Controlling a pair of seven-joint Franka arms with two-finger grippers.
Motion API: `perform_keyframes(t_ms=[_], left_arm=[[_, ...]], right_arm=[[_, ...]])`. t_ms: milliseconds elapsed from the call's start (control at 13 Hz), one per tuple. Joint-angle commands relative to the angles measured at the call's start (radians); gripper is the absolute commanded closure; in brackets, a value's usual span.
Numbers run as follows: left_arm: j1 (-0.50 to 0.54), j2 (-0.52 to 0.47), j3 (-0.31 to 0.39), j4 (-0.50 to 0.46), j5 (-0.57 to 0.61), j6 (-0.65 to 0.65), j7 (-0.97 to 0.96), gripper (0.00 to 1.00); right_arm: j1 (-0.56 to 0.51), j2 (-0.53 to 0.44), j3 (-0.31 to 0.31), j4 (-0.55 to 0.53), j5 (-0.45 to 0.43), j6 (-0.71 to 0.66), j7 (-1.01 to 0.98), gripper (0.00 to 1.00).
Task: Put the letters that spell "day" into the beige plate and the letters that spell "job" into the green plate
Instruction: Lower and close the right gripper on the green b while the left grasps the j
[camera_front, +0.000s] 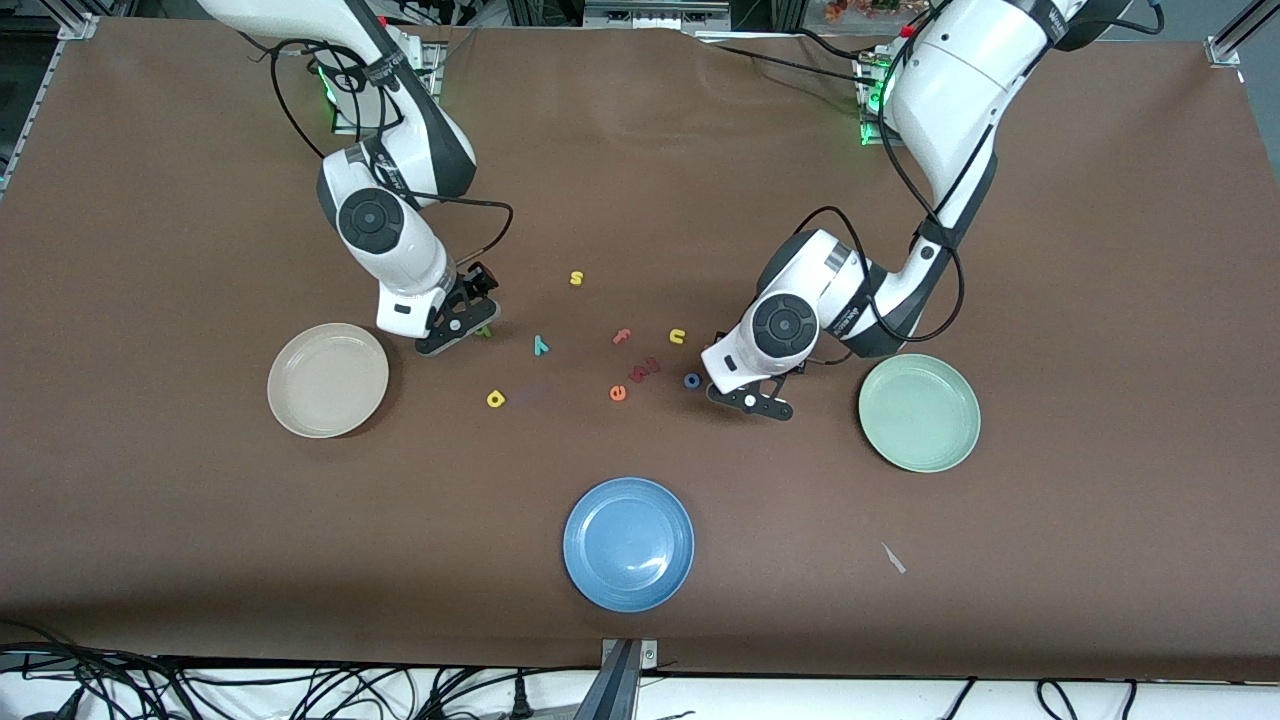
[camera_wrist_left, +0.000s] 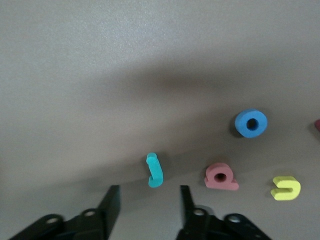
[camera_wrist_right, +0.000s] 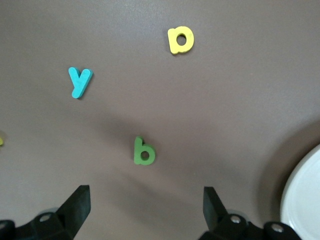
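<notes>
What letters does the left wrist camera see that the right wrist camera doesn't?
Only the left wrist view shows the teal j, the pink b, the blue o and a yellow u, with the left gripper low over the j. Only the right wrist view shows the teal y, yellow d, green b and the beige plate. Both show brown table.

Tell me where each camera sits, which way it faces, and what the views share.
Front view: high across the table, facing both arms' bases, three plates and scattered letters.
Left wrist view: on the left arm, looking down past the left gripper at the teal j.
Right wrist view: on the right arm, looking down past the open right gripper at the green letter.
Shared: the brown table.
</notes>
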Motion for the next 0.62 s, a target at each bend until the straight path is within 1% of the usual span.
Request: perform_keyframes(t_ms=[0,232,463,540], left_arm=[[-0.006,0.012,0.001,0.018,0.034,0.022,-0.026,0.68],[-0.008,0.026,0.001,0.015,0.034,0.043,-0.026,0.67],[-0.008,0.034,0.001,0.013,0.034,0.051,-0.027,0.66],[-0.01,0.037,0.001,0.013,0.034,0.053,-0.027,0.64]], right_arm=[[0.003,0.025,0.001,-0.019,-0.027,0.084,-0.003,0.0],[0.006,0.036,0.001,-0.061,-0.027,0.187,-0.006,0.0],[0.006,0.083,0.001,-0.07,-0.028,0.267,-0.041,0.0],[0.006,0.094,0.001,-0.07,-0.028,0.275,-0.075,0.0]])
